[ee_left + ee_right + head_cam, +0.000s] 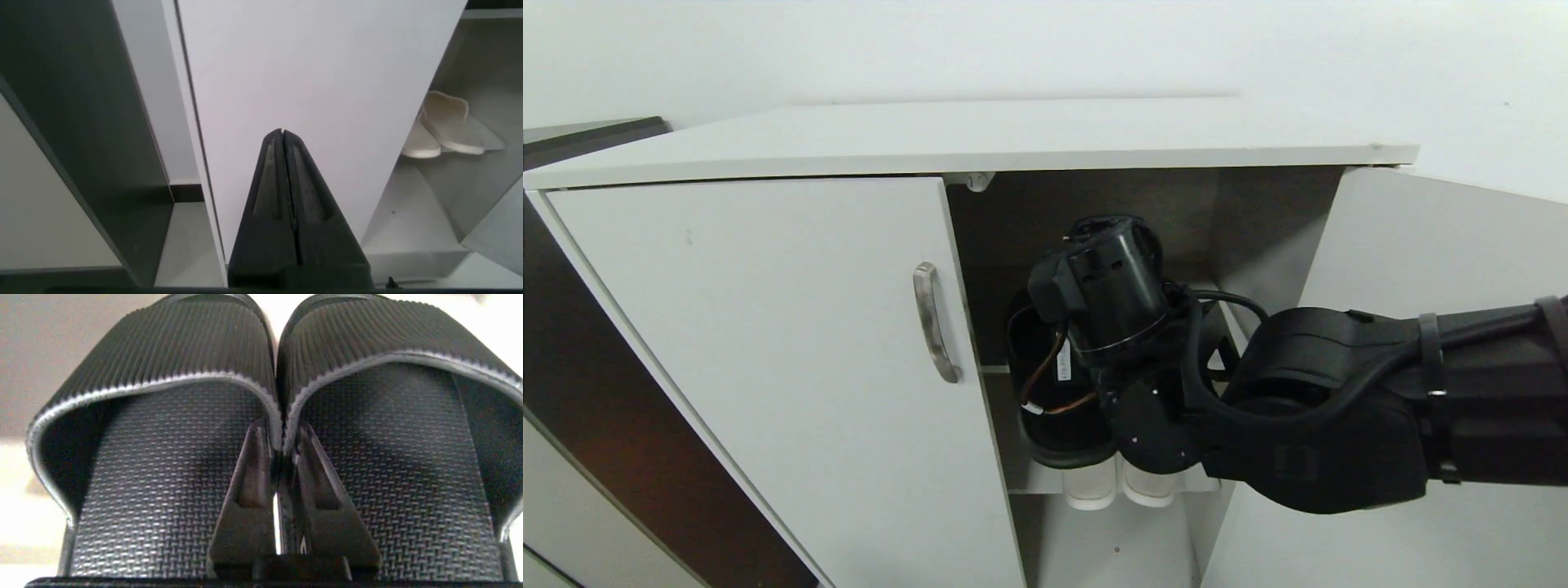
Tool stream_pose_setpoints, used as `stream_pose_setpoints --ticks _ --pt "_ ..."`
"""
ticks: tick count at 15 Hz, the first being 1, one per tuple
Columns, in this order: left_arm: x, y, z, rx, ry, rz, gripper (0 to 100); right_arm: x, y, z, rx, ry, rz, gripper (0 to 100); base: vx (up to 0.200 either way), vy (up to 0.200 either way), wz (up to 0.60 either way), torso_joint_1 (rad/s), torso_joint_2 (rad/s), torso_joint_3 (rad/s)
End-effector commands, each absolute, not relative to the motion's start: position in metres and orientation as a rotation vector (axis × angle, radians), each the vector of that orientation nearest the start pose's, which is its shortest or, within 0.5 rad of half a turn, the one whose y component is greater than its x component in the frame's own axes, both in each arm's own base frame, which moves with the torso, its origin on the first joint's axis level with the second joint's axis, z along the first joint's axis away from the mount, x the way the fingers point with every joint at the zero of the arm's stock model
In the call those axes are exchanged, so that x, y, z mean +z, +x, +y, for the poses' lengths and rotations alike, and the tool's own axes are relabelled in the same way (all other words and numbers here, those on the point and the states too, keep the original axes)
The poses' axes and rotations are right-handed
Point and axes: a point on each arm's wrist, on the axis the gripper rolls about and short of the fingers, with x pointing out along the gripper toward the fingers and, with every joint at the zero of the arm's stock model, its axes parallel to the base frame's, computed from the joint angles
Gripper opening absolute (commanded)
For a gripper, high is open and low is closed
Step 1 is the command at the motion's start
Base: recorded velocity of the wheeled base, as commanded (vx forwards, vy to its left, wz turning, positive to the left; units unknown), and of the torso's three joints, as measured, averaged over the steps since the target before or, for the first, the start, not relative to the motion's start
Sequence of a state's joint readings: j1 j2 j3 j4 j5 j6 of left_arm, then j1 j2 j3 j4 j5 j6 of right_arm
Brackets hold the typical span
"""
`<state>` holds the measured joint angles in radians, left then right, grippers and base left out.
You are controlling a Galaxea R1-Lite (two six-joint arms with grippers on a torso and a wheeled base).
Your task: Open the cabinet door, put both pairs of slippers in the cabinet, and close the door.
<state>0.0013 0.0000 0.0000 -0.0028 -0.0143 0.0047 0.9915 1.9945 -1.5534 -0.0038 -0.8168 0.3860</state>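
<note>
Right tool [283, 431] tight on 2 black slippers [163, 392] inside the cabinet [1013, 135] — left tool [282, 140] closed, empty.

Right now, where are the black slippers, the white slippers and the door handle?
black slippers [188, 367]: right wrist view, ribbed strap of one slipper.
white slippers [453, 121]: left wrist view, top of one slipper.
door handle [933, 322]: head view, middle of the metal bar.

Head view: down onto the cabinet [980, 139] front, close. Left wrist view: along the left tool [282, 135] at the door [310, 73]; white slippers [445, 126] shared with head view. Right wrist view: hard against the black slippers [163, 457].
</note>
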Motion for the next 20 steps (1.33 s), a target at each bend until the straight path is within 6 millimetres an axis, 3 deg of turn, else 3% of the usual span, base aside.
stream_pose_setpoints --ticks 1,8,20 --pt "0.076 -0.023 0.000 -0.012 0.003 -0.003 0 0.223 0.243 0.326 0.096 0.040 0.298 0 0.000 0.000 0.00 0.000 0.00 0.000" --pt "0.076 -0.023 0.000 -0.012 0.000 -0.003 0 0.224 0.287 0.325 0.035 0.043 0.270 0 0.000 0.000 0.00 0.000 0.00 0.000" --pt "0.076 -0.023 0.000 -0.008 -0.002 -0.003 0 0.219 0.323 0.330 0.002 0.049 0.241 0 0.000 0.000 0.00 0.000 0.00 0.000"
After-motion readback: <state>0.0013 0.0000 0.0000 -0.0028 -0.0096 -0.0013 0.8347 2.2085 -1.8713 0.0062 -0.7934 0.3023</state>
